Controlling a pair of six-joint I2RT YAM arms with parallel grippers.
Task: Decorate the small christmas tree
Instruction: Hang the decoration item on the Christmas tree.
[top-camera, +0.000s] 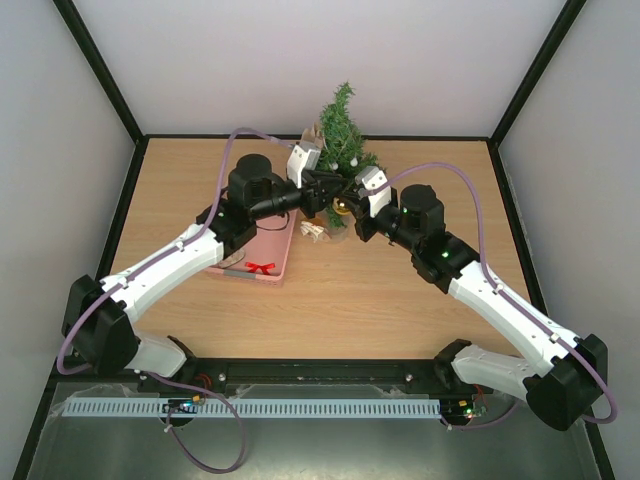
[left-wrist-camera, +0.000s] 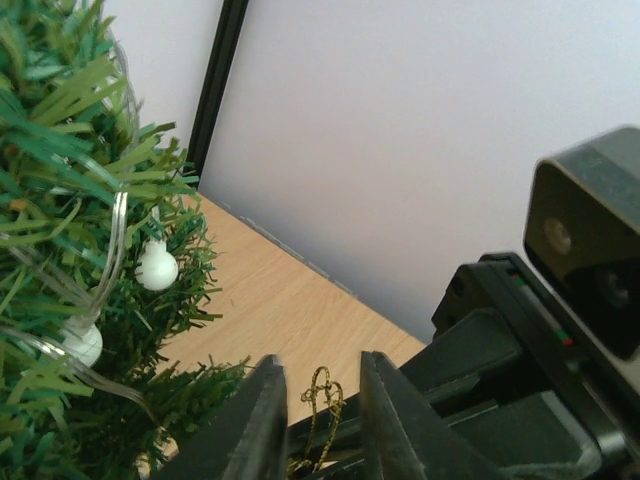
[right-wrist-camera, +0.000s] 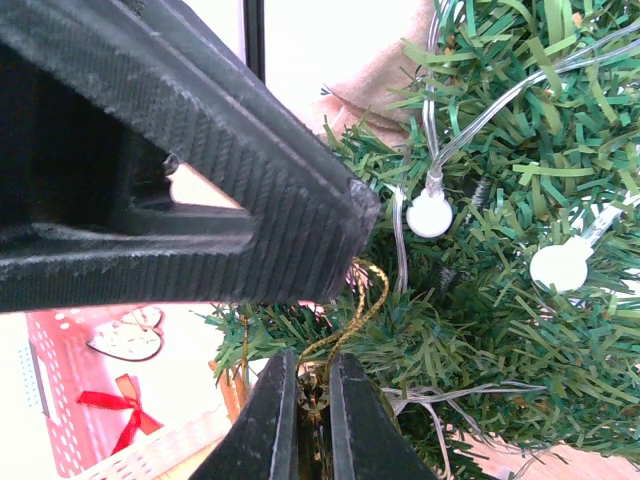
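Christmas tree (top-camera: 343, 140) (the small one, bushy and dark green) stands upright at 12 o'clock on the desk (top-camera: 400, 290), long axis vertical. A light string with white bulbs (right-wrist-camera: 430, 213) is already wound through its branches.

Right gripper (right-wrist-camera: 312, 385): pressed together, pinching a gold cord (right-wrist-camera: 368, 300) whose loop rises from my tips toward 1 o'clock, against the lower needles. The top view shows a gold bauble (top-camera: 342, 207) at that same spot, in front of the tree's foot.

Left gripper (left-wrist-camera: 318, 400): spread partway, the cord's loop standing in the gap; I cannot confirm that either finger touches it. From this gripper the foliage lies at 9 to 10 o'clock, close by.

Pink basket (top-camera: 262, 250) sits at 8 o'clock from the tree, under my left arm, with a red bow (top-camera: 261, 268) inside.

Finding: both grippers meet at the tree's lower front, the trunk at 12 o'clock from them. The right is nearer a branch and carries the ornament. In my judgement the coming move takes the loop toward 12 o'clock over a branch tip.
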